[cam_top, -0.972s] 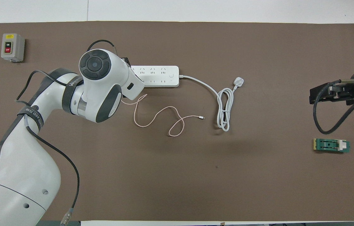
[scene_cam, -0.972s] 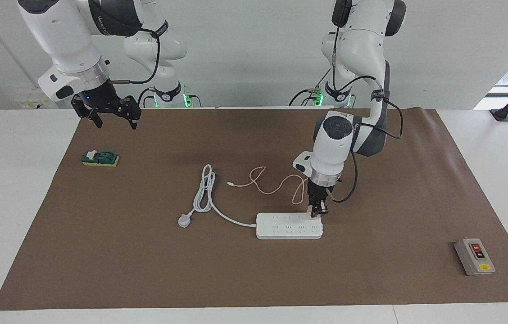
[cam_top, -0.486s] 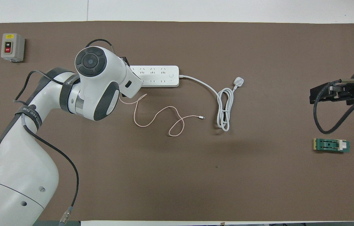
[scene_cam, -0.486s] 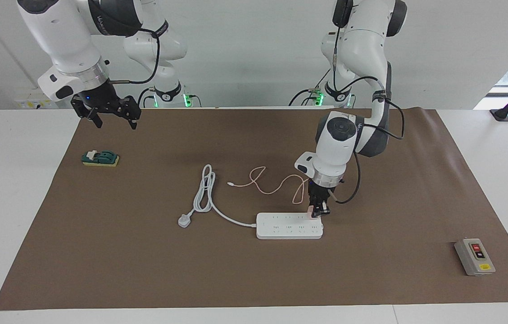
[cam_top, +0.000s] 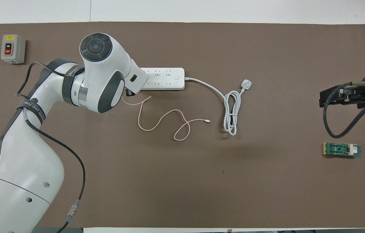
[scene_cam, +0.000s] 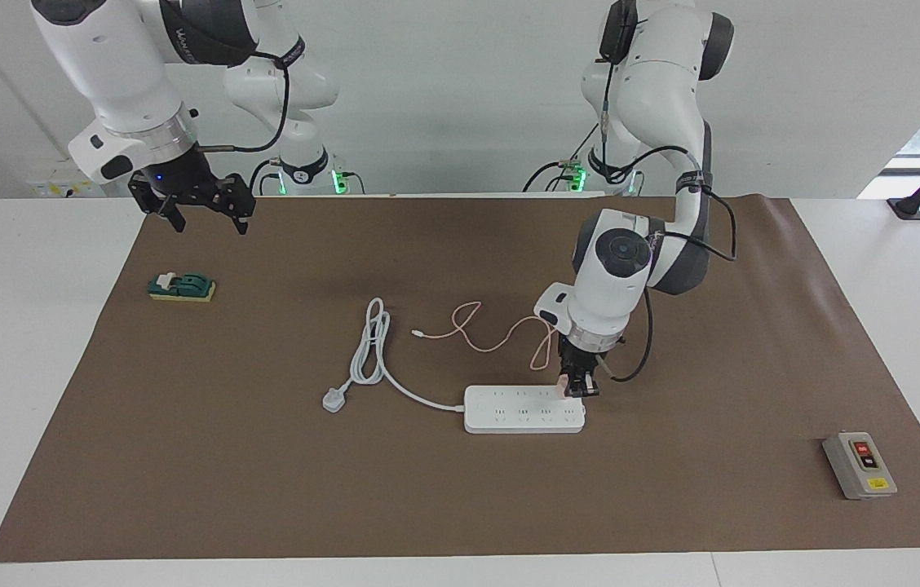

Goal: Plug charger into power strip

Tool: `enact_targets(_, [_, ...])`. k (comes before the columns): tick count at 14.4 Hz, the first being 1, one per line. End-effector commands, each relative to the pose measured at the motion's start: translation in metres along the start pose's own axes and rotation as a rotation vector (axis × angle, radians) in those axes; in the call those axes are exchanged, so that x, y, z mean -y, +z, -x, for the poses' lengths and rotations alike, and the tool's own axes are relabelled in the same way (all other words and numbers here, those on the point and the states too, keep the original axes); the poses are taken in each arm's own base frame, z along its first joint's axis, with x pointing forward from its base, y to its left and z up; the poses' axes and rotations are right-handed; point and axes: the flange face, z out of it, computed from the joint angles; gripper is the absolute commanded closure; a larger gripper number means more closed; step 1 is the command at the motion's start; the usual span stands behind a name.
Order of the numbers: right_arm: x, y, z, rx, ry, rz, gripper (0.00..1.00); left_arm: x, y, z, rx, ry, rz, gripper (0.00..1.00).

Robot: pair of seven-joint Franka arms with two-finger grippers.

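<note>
Left arm's wrist tilted since earlier frame; left gripper (scene_cam: pixel 577 390) stayed at power strip (scene_cam: pixel 524 409), clamped on charger (scene_cam: pixel 563 385), at strip's end toward left arm. Pink cable (cam_top: pixel 163 119) trailed nearer robots. Strip lay mid-mat. Right gripper (scene_cam: pixel 203 208) waited, jaws apart, raised near green block (scene_cam: pixel 182 287).

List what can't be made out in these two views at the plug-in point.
- Charger: facing view shows only a sliver of pink in the left hand; whether its pins are seated in the power strip is too small to tell.
- Overhead view: the left arm's wrist covers the left hand, the charger and that end of the power strip.
- Right hand, waiting raised: cut by the edge overhead.
</note>
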Motion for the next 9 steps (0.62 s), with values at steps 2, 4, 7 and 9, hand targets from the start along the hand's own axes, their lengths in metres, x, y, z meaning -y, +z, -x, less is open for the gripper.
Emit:
enact_targets(2, [-0.003, -0.003, 0.008, 0.011, 0.020, -0.013, 0.00, 0.018, 0.032, 0.006, 0.065, 0.066, 0.028, 1.00])
enact_targets(4, [-0.003, -0.003, 0.008, 0.011, 0.020, -0.013, 0.00, 0.017, 0.031, 0.000, 0.091, 0.136, 0.005, 1.00])
enact_targets(7, [-0.003, -0.003, 0.008, 0.011, 0.020, -0.013, 0.00, 0.019, 0.032, -0.002, 0.070, 0.242, -0.025, 1.00])
enact_targets(9, [-0.003, -0.003, 0.008, 0.011, 0.020, -0.013, 0.00, 0.014, 0.043, 0.001, 0.030, 0.222, -0.009, 1.00])
